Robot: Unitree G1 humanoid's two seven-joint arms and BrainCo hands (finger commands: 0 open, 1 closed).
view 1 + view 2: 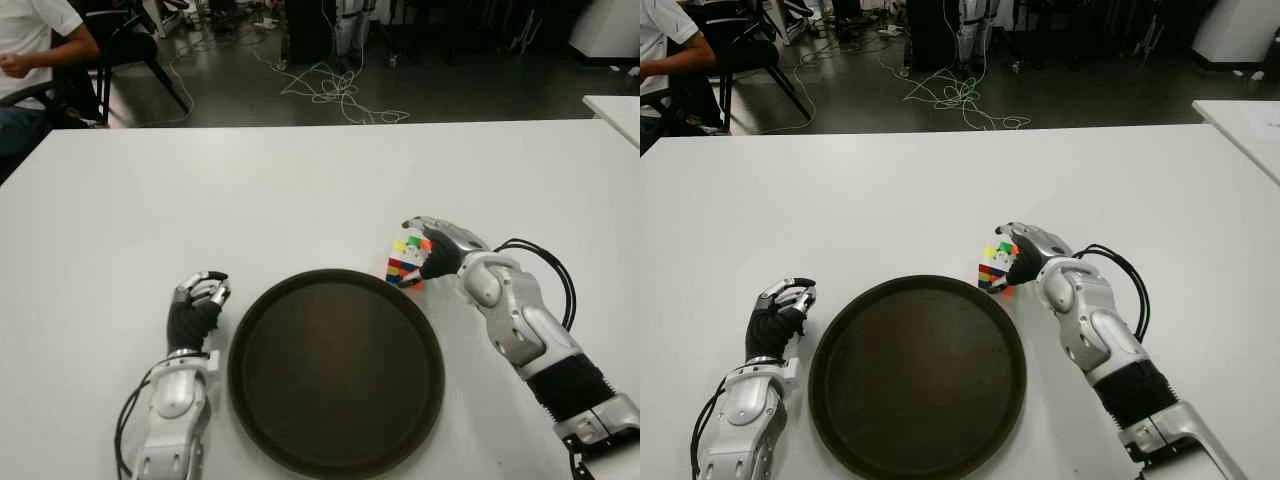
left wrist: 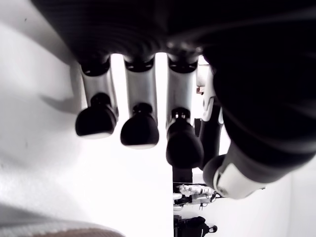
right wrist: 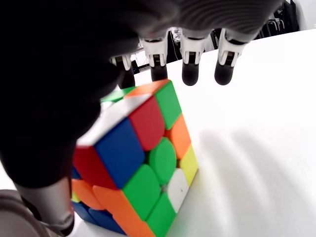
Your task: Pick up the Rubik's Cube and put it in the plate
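Rubik's Cube [image 1: 405, 262] beside bare plate [image 1: 335, 455], right hand [image 1: 440, 247] fingers open around it.

A wide white worktop [image 1: 300, 190] is filling the near scene, its far edge running straight across. Beyond it a dark grey floor [image 1: 450, 90] is catching a dull sheen, with pale cables [image 1: 330, 90] lying looped and tangled on it. A dark chair [image 1: 125, 50] is standing far left, a person [image 1: 30, 50] in a white shirt sitting beside it. Another white table's corner [image 1: 615, 110] is peeking in far right.
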